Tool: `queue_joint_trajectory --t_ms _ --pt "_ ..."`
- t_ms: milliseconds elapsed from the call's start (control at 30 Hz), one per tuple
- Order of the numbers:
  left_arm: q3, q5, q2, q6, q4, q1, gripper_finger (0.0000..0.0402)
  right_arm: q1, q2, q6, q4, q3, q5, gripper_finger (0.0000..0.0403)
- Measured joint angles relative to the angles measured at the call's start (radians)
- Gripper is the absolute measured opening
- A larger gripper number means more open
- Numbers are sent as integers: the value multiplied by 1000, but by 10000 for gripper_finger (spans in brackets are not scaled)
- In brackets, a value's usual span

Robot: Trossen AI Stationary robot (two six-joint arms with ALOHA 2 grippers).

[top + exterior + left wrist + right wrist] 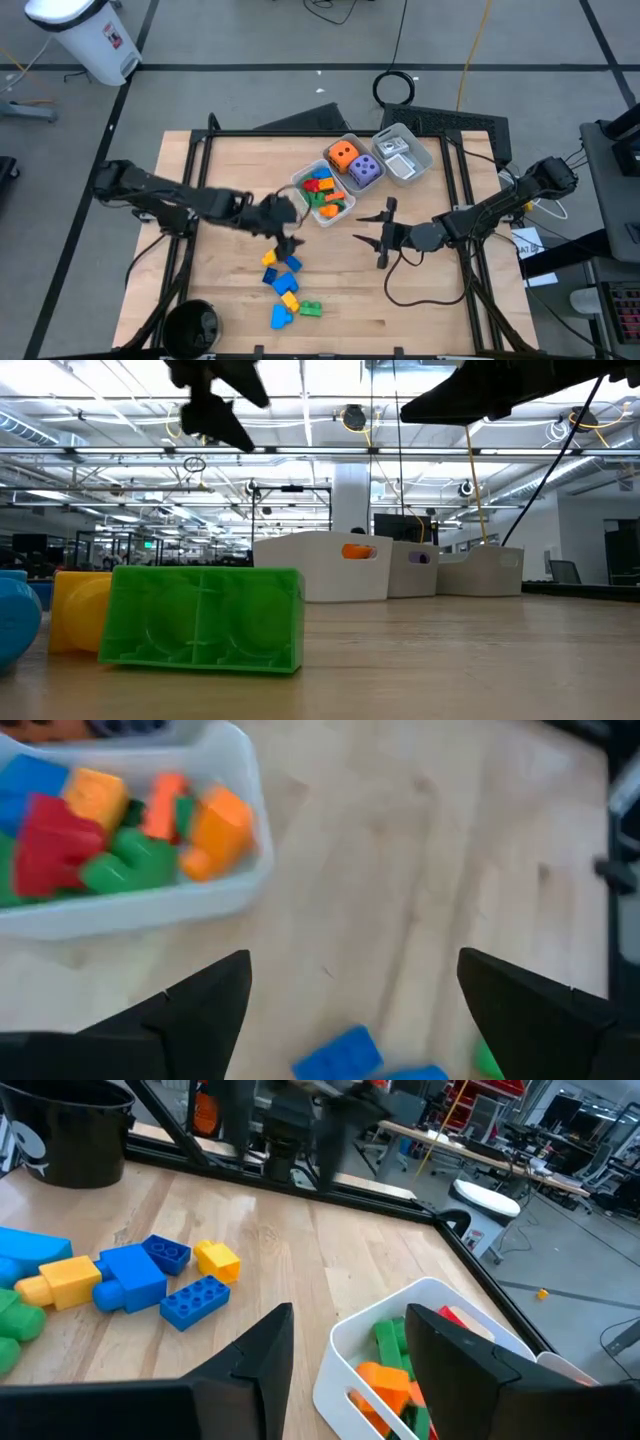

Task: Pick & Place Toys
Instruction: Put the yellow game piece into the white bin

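Several loose bricks (285,288), yellow, blue and green, lie on the wooden table near its front edge. They also show in the low view (200,618) and the right wrist view (130,1275). A white tray (322,195) holds more bricks, red, orange, green and blue. An orange die (341,155) and a purple die (364,170) sit in the tray behind it. My left gripper (288,232) is open and empty, above the table between the brick tray and the loose bricks. A blue brick (340,1055) lies just below it. My right gripper (372,235) is open and empty, to the right of the brick tray (400,1340).
A clear tray (405,155) with pale items stands at the back right. A black round container (190,325) sits at the front left corner. A black frame (300,132) rims the table. Bare wood (430,300) lies at the front right.
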Motion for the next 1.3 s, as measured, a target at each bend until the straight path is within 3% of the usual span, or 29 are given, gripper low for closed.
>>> queue_joint_trajectory --t_ms 233,533,733,1067,1300 --pt "0 -7 79 -30 -139 -191 360 0 0 26 5 0 0 164" --pt "-13 -28 207 -364 -377 -262 360 0 0 27 12 0 0 164" --pt "-75 -20 238 -391 -356 -222 360 0 0 27 7 0 0 164" --pt "-203 48 238 -344 -145 -148 360 0 0 27 5 0 0 164" --pt "-239 49 238 -404 -121 -140 360 0 0 27 6 0 0 164"
